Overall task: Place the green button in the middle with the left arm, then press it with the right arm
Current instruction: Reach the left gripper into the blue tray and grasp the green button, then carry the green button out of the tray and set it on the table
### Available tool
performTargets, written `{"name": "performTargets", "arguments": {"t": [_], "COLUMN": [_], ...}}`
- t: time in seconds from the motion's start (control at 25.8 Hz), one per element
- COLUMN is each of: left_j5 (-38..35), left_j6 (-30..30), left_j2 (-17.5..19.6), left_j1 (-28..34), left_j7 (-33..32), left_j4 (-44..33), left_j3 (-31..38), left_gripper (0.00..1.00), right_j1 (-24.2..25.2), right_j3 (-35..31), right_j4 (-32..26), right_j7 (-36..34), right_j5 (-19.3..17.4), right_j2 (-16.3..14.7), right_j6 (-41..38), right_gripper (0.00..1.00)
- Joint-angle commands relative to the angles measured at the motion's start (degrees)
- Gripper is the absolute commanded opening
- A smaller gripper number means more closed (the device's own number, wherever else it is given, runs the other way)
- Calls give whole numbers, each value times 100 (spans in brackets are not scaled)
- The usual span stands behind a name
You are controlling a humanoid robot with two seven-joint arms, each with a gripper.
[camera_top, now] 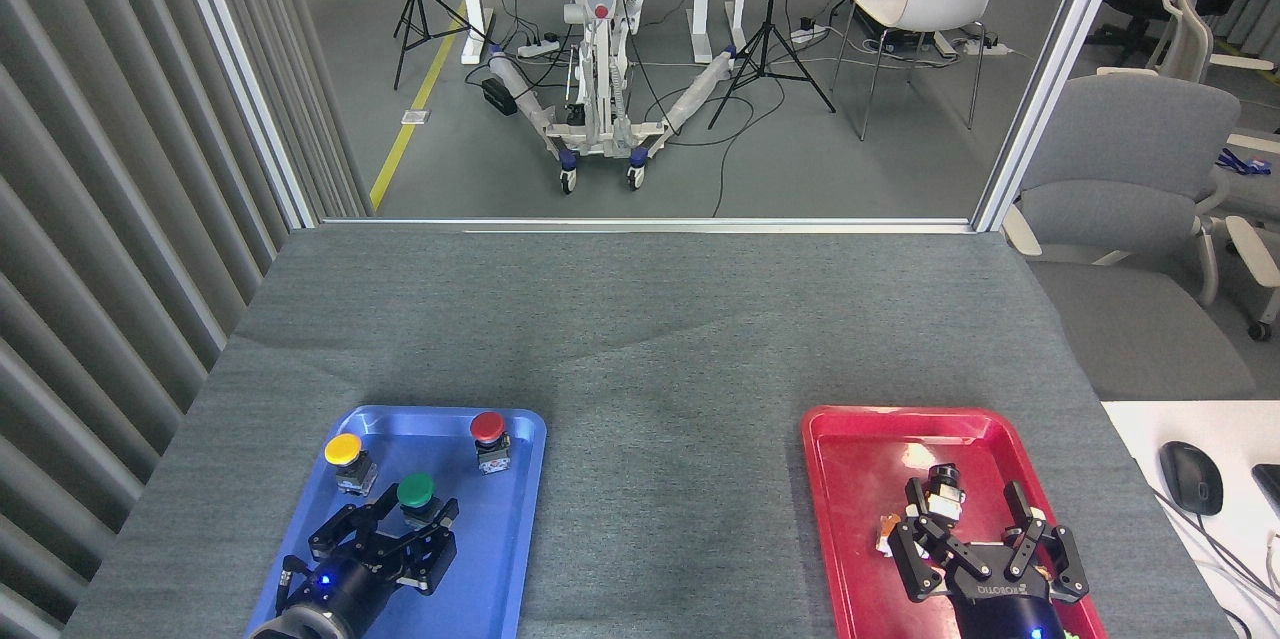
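Observation:
The green button (415,490) stands upright in the blue tray (505,529), between a yellow one and a red one. My left gripper (398,519) is closing and reaches up from the tray's near end. Its fingertips (446,513) flank the green button's base; I cannot tell whether they touch it. The middle (670,489), the bare grey cloth between the two trays, has nothing on it. My right gripper (965,511) hangs open over the near part of the red tray (855,469), with nothing held.
The yellow button (343,449) and the red button (487,427) stand at the blue tray's far end. A small black-and-silver part (946,485) and an orange-white scrap (884,531) lie in the red tray. A white desk with a mouse (1190,477) adjoins on the right.

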Motion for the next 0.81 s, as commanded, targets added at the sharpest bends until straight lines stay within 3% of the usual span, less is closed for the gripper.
{"name": "performTargets", "arguments": {"t": [0.0,0.23,0.46,0.77], "left_j5": [-48,-13,-83,-1436], "left_j6": [-58,-208,-480,-375], "left_j2": [30,21,12,-1060], "left_j1": [-9,35,35,-378], "left_j7": [118,742,1173,1199], "left_j4": [45,27,-588,-482], "left_j3": [-6,64,-23,-648], "left_gripper": [0,0,0,0], "right_j1": [-19,-37,-37,-37], "right_j3": [-9,0,0,9], "right_j4": [2,11,11,11], "right_j7": [-36,-44,-27,-27], "right_j5": [87,113,210,218], "right_j2": [52,254,298,289], "right_j6": [80,177,177,151], "right_gripper": [100,100,100,100]}}
